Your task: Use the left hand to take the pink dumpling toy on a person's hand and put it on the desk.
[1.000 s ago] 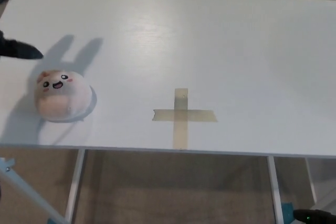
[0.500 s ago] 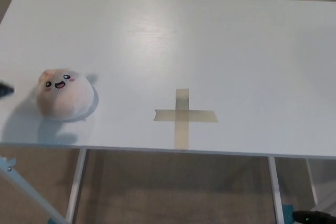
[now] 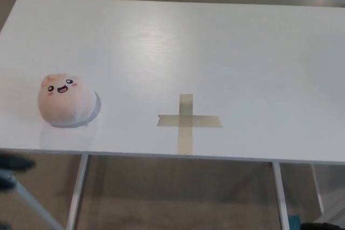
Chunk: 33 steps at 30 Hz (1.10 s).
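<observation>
The pink dumpling toy point(image 3: 66, 100), round with a smiling face, rests on the white desk point(image 3: 215, 52) near its front left corner. Nothing touches it. A dark blurred shape at the lower left, below the desk's front edge, is my left hand point(image 3: 13, 164); it is well clear of the toy. My right hand just shows at the lower right corner, and no person's hand is in view.
A cross of tan tape point(image 3: 187, 120) is stuck on the desk near the middle of the front edge. Metal desk legs point(image 3: 76, 192) and a light blue bar point(image 3: 29, 203) show below the front edge.
My left hand has drawn back from the desk's left side, past the toy, to below the front edge. The toy stays on the desk.
</observation>
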Motion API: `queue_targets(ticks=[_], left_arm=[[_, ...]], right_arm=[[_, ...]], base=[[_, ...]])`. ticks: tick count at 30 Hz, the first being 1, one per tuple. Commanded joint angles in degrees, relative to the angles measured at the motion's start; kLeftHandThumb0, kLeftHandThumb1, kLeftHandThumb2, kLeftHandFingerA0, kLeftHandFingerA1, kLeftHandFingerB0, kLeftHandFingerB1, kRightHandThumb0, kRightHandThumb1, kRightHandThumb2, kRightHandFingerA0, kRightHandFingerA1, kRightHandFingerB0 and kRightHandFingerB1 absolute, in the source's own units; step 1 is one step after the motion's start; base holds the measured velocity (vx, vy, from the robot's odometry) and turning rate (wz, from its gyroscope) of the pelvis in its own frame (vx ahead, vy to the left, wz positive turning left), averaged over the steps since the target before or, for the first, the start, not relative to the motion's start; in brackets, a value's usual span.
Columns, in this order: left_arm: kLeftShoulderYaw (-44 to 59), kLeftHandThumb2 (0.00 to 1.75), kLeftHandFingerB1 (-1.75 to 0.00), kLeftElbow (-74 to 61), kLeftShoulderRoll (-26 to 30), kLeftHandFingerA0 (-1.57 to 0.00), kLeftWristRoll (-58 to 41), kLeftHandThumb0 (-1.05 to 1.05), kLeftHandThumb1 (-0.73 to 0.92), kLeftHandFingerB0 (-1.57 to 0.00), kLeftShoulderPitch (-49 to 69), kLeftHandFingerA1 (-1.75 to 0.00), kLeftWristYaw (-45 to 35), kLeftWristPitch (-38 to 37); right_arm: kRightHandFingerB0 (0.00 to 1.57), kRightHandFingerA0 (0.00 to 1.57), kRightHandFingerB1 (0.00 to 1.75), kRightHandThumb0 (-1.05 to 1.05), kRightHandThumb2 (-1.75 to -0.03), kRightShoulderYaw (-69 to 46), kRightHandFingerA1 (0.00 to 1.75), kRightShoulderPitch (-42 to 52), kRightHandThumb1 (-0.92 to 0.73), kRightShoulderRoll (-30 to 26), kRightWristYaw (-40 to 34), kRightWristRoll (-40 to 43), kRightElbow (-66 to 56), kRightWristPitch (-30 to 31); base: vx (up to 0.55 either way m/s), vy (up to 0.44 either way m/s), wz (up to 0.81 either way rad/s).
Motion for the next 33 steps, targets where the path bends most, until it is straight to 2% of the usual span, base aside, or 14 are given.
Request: queue_targets(ticks=[1,4,5,8,10,11,12,15,19,20,27,30,31,33], left_arm=[[-5.49,0.57,-0.37,9.62,4.03,-0.47,-0.07,-0.42,0.56,-0.41,21.89,-0.42,-16.55,-6.9],[-12.37,0.57,-0.37,21.47,1.91,-0.47,9.08,-0.42,0.57,-0.42,15.03,-0.42,-6.5,-7.4],[-14.14,0.8,-0.45,24.99,0.36,-0.4,12.71,-0.46,0.44,-0.28,12.07,-0.53,-0.8,-6.35],[-20.68,0.8,-0.44,36.68,-3.3,-0.36,23.78,-0.5,0.47,-0.27,1.26,-0.5,17.01,0.55],[-21.85,0.8,-0.44,38.47,-3.41,-0.36,24.68,-0.5,0.47,-0.27,-0.37,-0.5,19.0,1.89],[-23.5,0.82,-0.42,42.31,-3.75,-0.33,25.42,-0.54,0.49,-0.23,-4.07,-0.48,20.87,4.71],[-26.11,0.61,-0.31,49.41,-3.75,-0.36,27.03,-0.53,0.69,-0.31,-10.05,-0.34,23.17,8.32],[-33.17,0.63,-0.29,67.39,-3.2,-0.35,32.0,-0.6,0.76,-0.26,-23.91,-0.33,29.62,15.01],[-35.29,0.65,-0.26,77.67,-3.48,-0.28,31.47,-0.64,0.83,-0.15,-29.68,-0.31,33.02,16.6],[-34.99,0.86,-0.36,79.59,-3.72,-0.2,30.66,-0.69,0.73,-0.12,-30.35,-0.39,33.78,16.63],[-35.05,0.94,-0.38,89.88,-2.12,-0.26,26.63,-0.68,0.81,-0.17,-29.89,-0.41,34.45,10.43],[-35.9,0.94,-0.39,91.7,-1.17,-0.26,26.52,-0.68,0.81,-0.18,-30.45,-0.41,34.98,11.04],[-35.72,0.72,-0.3,92.32,-1.33,-0.34,25.56,-0.64,0.92,-0.23,-30.35,-0.34,34.81,10.96],[-36.29,0.72,-0.3,93.16,-1.31,-0.35,25.15,-0.64,0.92,-0.24,-30.47,-0.34,34.67,10.54]], right_arm=[[0.51,0.56,0.42,-0.24,-0.6,1.03,0.43,4.39,-0.68,-0.19,-0.47,-1.33,1.06,-0.46],[0.5,0.56,0.41,-0.24,-0.6,1.18,0.43,4.61,-0.68,-0.08,-0.51,-1.34,1.05,-0.48],[0.49,0.56,0.41,-0.24,-0.6,1.19,0.43,4.69,-0.68,-0.01,-0.56,-1.29,1.05,-0.47],[0.49,0.56,0.41,-0.24,-0.6,0.82,0.43,4.92,-0.68,0.4,-1.07,-0.8,1.05,-0.62],[0.49,0.56,0.41,-0.24,-0.6,0.59,0.43,5.1,-0.68,0.56,-1.26,-0.56,1.04,-0.7],[0.5,0.58,0.41,-0.22,-0.6,0.26,0.44,5.17,-0.68,0.66,-1.66,-0.26,0.98,-0.83],[0.5,0.59,0.41,-0.22,-0.6,-0.18,0.44,5.45,-0.68,0.88,-2.5,0.1,0.92,-1.07],[0.51,0.62,0.42,-0.22,-0.6,-1.09,0.46,5.79,-0.68,1.71,-4.85,0.79,0.73,-1.68],[0.51,0.63,0.42,-0.22,-0.6,-0.82,0.47,5.95,-0.68,2.26,-5.77,0.45,0.68,-1.96],[0.51,0.63,0.42,-0.23,-0.6,-0.77,0.46,5.91,-0.68,2.34,-5.57,0.42,0.65,-2.08],[0.51,0.6,0.42,-0.23,-0.6,-1.15,0.45,5.46,-0.68,2.26,-3.94,0.98,0.34,-1.98],[0.51,0.6,0.42,-0.22,-0.6,-1.05,0.45,5.64,-0.68,2.4,-4.13,0.83,0.27,-2.04],[0.51,0.6,0.42,-0.22,-0.6,-1.1,0.45,5.86,-0.68,2.52,-4.19,0.85,0.24,-2.05],[0.51,0.6,0.42,-0.22,-0.6,-1.16,0.45,6.0,-0.68,2.62,-4.25,0.86,0.25,-2.06]], base=[[0.0,0.0,0.0],[0.0,0.0,0.0],[0.0,0.0,0.0],[0.0,0.0,0.03],[0.0,0.0,0.0],[0.0,0.0,0.0],[0.0,0.0,0.0],[0.0,0.0,0.0],[0.0,0.0,0.0],[0.0,0.0,0.0],[0.0,0.0,0.0],[0.0,0.0,0.0],[0.0,0.0,0.0],[0.0,0.0,0.0]])
